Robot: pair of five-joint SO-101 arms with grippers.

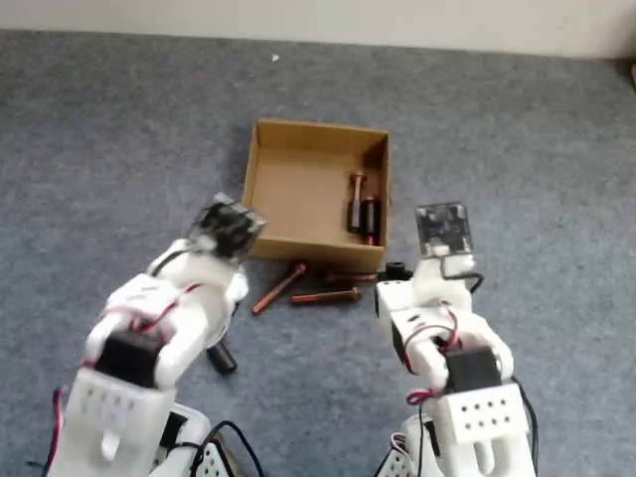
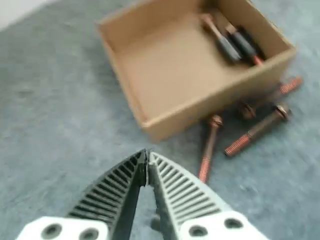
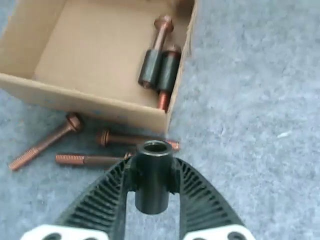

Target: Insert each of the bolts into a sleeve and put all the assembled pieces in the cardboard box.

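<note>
Here, blk hollow sleeve [image 3: 152, 175], 3 copper threaded bolts [image 3: 42, 142]

The cardboard box [image 1: 298, 189] is plain tan against a mottled blue-grey carpet [image 1: 119, 129], and the bolts [image 1: 325, 296] are coppery, almost orange. The sleeve [image 3: 151, 192] is glossy black, the right gripper [image 3: 152, 167] ribbed black, the left gripper [image 2: 147, 159] ribbed pale grey — both arms [image 1: 149, 295] white with red wires.

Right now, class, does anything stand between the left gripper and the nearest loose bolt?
Nothing visible does. The left gripper, shut and empty, has only bare carpet between it and the nearest bolt. The cardboard box stands beside that path, not across it.
</note>
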